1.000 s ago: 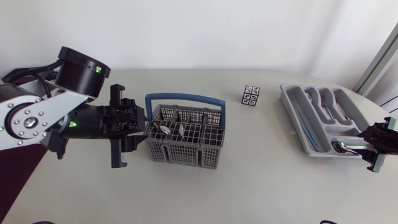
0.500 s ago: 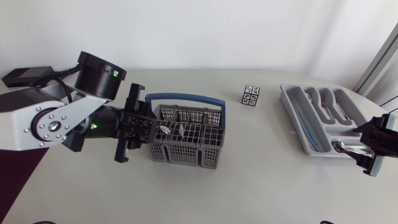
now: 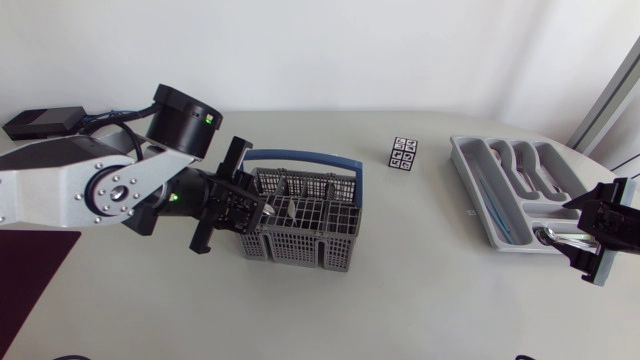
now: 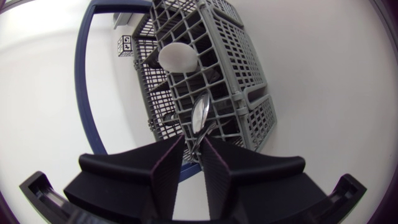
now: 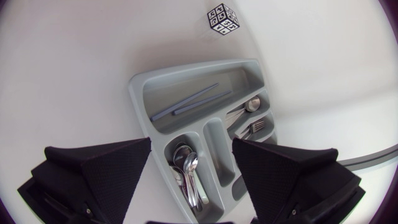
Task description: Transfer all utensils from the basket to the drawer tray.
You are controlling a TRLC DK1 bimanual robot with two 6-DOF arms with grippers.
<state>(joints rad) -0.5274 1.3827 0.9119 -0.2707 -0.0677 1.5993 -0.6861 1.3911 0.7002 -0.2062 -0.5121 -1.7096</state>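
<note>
Left gripper (image 4: 193, 142) partly open near a spoon (image 4: 200, 113) inside the basket (image 4: 249, 81). Right gripper (image 5: 191, 146) spread wide above the tray (image 5: 140, 87), which held spoons, forks and chopsticks. White table (image 3: 420, 290); patterned cube (image 3: 403, 154) between basket and tray.

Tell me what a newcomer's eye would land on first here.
First comes the big silver left arm. Its black left gripper is at the end of the grey, blue-handled basket in mid-table, and a spoon stands in the basket just ahead of it. Next is the right gripper, which hangs open over the grey drawer tray at the table's right end, where spoons already lie.
</note>
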